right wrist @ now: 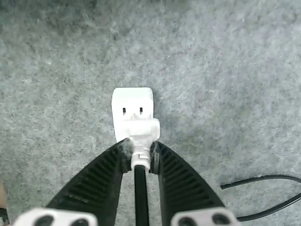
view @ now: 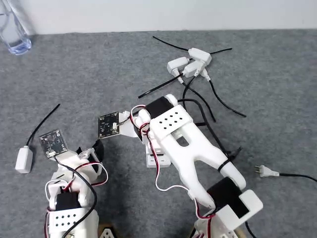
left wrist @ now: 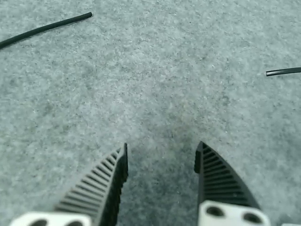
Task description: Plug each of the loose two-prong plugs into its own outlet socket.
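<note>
Two arms stand side by side on the grey felt table top. One loose two-prong plug lies near the right edge of the high view, well apart from both arms. It is white, its prongs point toward the right arm, and its black cord runs off the edge. One white socket block lies alone at the left, just beside the left arm, with a thin black cord leading away from it. Three white connector pieces touch one another in a cluster on the far side of the table, with black cords fanning out. Which of them are plugs and which are sockets cannot be told. One clear bottle stands in the far left corner.

The right wrist view shows what the arm covers in the high view. The right gripper is clamped on the narrow neck of a held white plug, and just beyond it is an outlet socket, a white piece with two dark slots on its upper face. The plug's black cord passes back between the ribbed fingers. One more black cord end lies off to the side.

In the left wrist view the left gripper has its fingers partly open, with nothing but bare felt between them. Two black cord tips, a long cord tip and a short cord tip, lie farther off.
</note>
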